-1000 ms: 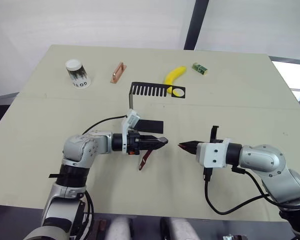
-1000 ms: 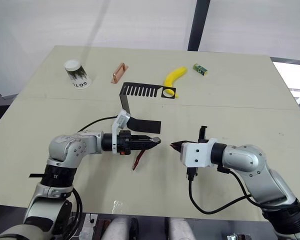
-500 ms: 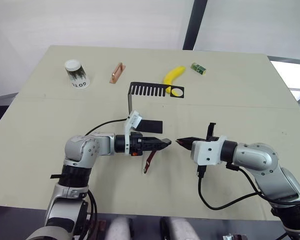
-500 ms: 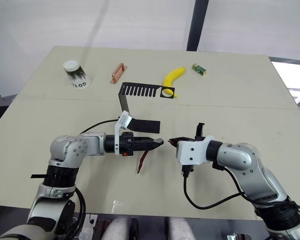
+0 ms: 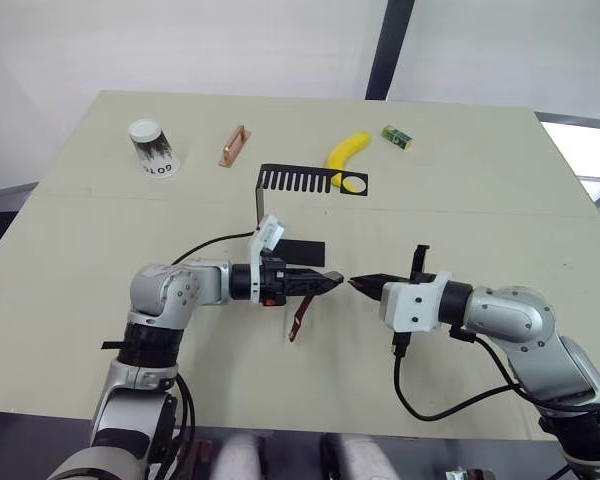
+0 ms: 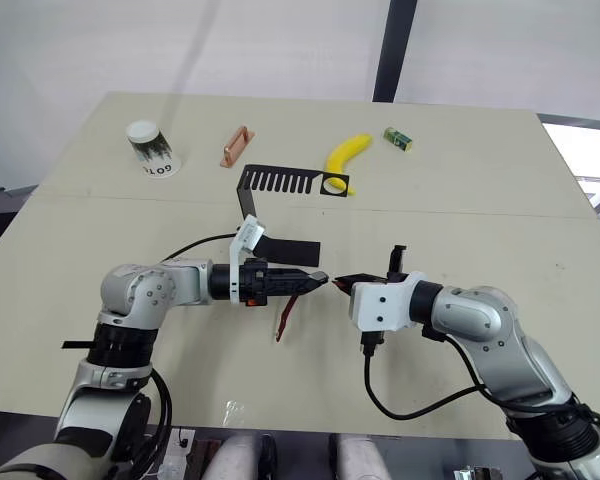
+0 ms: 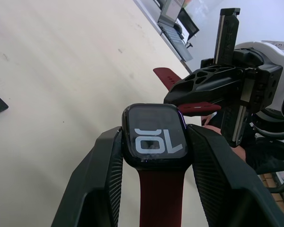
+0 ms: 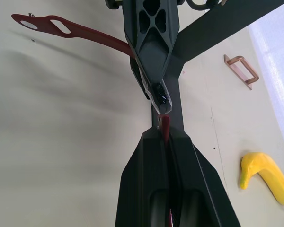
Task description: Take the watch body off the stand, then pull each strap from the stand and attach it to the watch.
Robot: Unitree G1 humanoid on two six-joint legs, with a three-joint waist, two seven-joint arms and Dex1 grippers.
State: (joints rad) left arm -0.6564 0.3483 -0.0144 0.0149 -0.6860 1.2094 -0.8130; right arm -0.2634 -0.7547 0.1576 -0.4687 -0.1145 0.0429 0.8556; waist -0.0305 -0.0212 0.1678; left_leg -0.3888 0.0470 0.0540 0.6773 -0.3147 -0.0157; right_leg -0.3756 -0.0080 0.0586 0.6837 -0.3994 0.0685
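My left gripper [image 5: 325, 281] is shut on the watch body [image 7: 155, 143], a small black case with white digits on its screen. One maroon strap [image 5: 300, 318] hangs from the case toward the table. My right gripper [image 5: 360, 285] is shut on the other maroon strap [image 8: 164, 126]. That strap's tip pokes out of the fingers and points at the side of the watch body, very close to it; whether they touch I cannot tell. The black stand [image 5: 300, 180] is behind the grippers, and its comb-slotted arm carries nothing.
Along the far side of the table are a paper cup [image 5: 155, 147], a copper handle-like bar [image 5: 235, 145], a banana [image 5: 348, 155] beside the stand's round hole, and a small green block [image 5: 397, 136]. A black cable loops under my right arm.
My right gripper has moved left with its strap, and my left gripper has edged right with the watch. The gap between their tips has nearly closed.
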